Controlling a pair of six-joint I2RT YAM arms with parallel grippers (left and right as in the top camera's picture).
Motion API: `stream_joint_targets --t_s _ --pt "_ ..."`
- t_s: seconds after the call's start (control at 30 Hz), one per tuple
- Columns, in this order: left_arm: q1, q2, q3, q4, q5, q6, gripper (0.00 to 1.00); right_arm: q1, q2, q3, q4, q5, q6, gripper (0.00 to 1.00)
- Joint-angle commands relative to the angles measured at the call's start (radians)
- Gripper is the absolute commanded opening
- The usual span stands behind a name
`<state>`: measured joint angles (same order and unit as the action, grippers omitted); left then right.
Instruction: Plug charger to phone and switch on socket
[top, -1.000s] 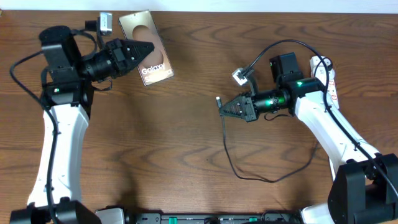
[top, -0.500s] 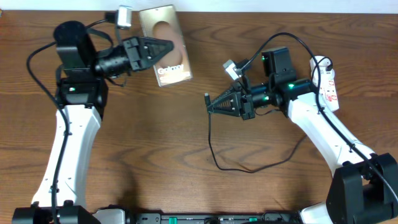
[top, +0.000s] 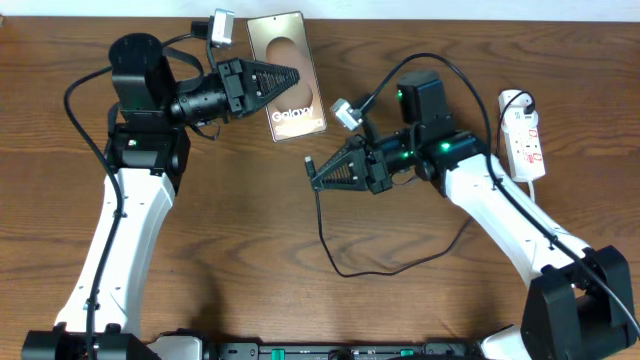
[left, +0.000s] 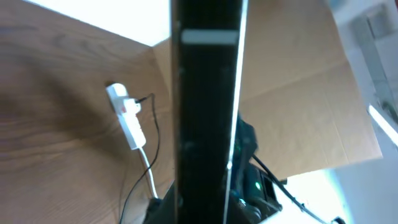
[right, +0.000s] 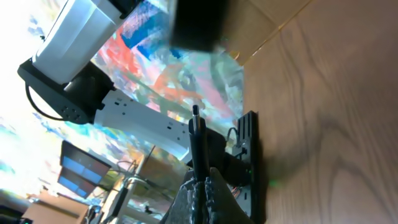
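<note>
at the back-centre of the table (top: 230, 250), the left gripper (top: 288, 77) is clamped on the phone (top: 298, 118), reaching over it from the side nearer the left arm. the phone's "galaxy" face is up. in the left wrist view the phone is edge-on, a dark vertical bar. right gripper (top: 316, 181) is closed on the charger (top: 321, 230) just behind its plug tip (top: 309, 160). the tip sticks out past the fingers (right: 200, 190), near the phone's lower short edge, not touching. the rest of the charger drops and loops back under the right arm (top: 500, 200). power strip (top: 525, 135) lies far right, well apart from both grippers. can't read its switch state.
</note>
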<state>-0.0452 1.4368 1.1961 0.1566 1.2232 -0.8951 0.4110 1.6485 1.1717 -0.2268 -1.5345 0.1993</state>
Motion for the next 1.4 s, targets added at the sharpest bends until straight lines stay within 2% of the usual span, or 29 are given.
stream_joint_targets --t_s 0.0,0.2,0.53,0.87,1.37 --pt "0.000 -0.011 0.016 -0.022 -0.054 -0.001 0.07 0.010 -0.001 0.010 0.003 -0.028 0.033 0.01" --pt "0.000 -0.011 0.016 -0.043 -0.018 0.043 0.07 0.010 -0.001 0.010 0.014 -0.028 0.034 0.01" --pt "0.000 -0.006 0.012 -0.044 0.026 0.071 0.07 0.009 -0.001 0.010 0.217 -0.027 0.202 0.01" --pt "-0.001 -0.006 0.012 -0.043 0.052 0.025 0.07 0.000 -0.001 0.010 0.221 0.004 0.216 0.01" --pt "-0.020 -0.006 0.012 -0.043 0.049 0.048 0.07 -0.001 -0.001 0.010 0.262 0.024 0.253 0.01"
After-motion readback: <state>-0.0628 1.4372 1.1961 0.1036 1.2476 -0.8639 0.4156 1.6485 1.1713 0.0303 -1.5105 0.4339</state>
